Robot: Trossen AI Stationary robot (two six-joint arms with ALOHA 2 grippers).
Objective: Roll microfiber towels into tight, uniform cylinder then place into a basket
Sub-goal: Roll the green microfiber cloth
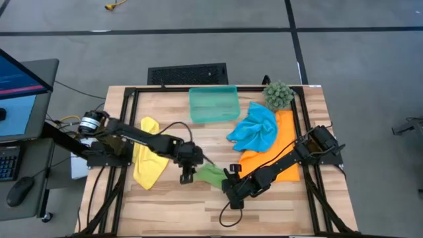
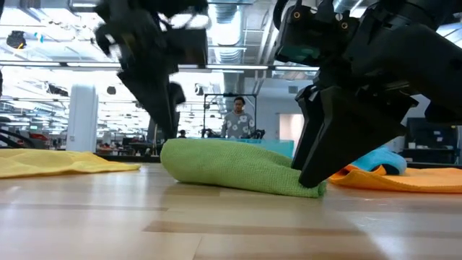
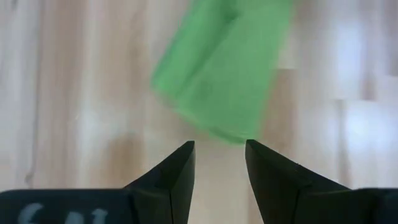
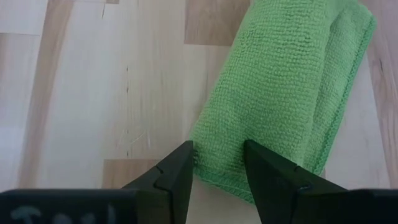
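My right hand (image 4: 217, 163) sits spread at the green roll's (image 1: 210, 174) end. Left hand (image 1: 187, 176), also spread, flanks the other end, so its long axis runs between them.

Left wrist view: the green towel (image 3: 217, 68) is blurred and cut off at the upper edge. Low view: the left claw (image 2: 170, 101) is blurred.

The high view looks straight down on the whole worktop (image 1: 165, 205). The low view sits at surface level, facing the room, very close to the green towel (image 2: 238, 167) (centre frame). Both wrist views look down closely on that same towel, which covers part of each frame's upper half.
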